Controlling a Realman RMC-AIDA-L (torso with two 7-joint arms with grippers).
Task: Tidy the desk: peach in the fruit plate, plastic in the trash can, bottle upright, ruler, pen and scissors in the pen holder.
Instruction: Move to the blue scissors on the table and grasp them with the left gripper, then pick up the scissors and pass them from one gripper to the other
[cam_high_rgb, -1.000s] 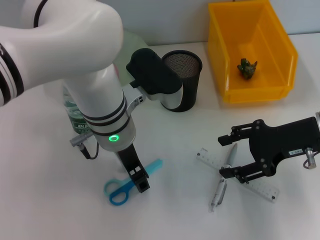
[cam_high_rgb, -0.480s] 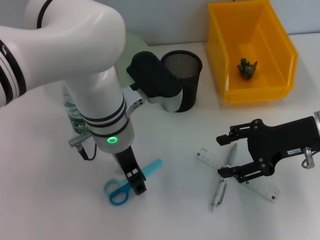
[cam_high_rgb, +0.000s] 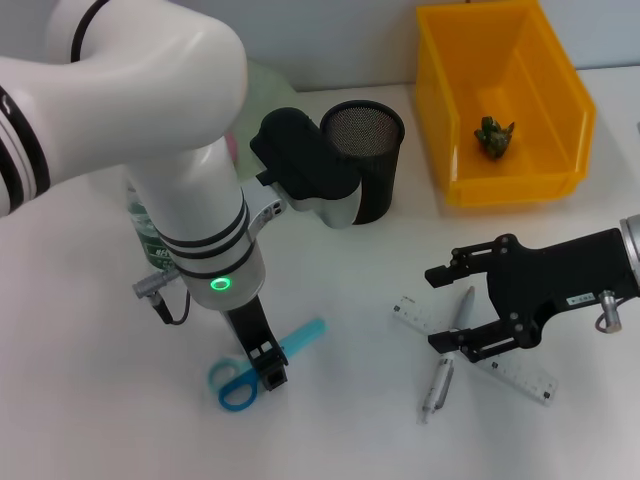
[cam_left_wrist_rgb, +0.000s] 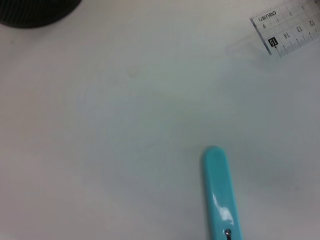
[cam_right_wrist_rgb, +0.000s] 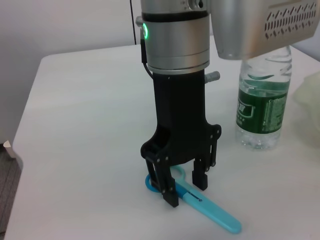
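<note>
Over the last second the left gripper (cam_high_rgb: 268, 368) had been closing around the blue plastic-handled scissors (cam_high_rgb: 262, 364), which lay on the white desk in front of the black mesh pen holder (cam_high_rgb: 365, 160). A grasp seemed imminent. Its fingers (cam_right_wrist_rgb: 167, 187) stood apart, straddling the scissors, gripping nothing. The right gripper (cam_high_rgb: 452, 308) had edged along, spread wide above the silver pen (cam_high_rgb: 447, 355), to the right of the scissors.

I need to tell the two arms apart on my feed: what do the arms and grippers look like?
The left arm is glossy white with black bands, a glowing green ring light and a thin black cable at the wrist; its black left gripper has two blocky fingers. The right gripper is matte black with angular linkage fingers, a small white label and a silver knob.
</note>
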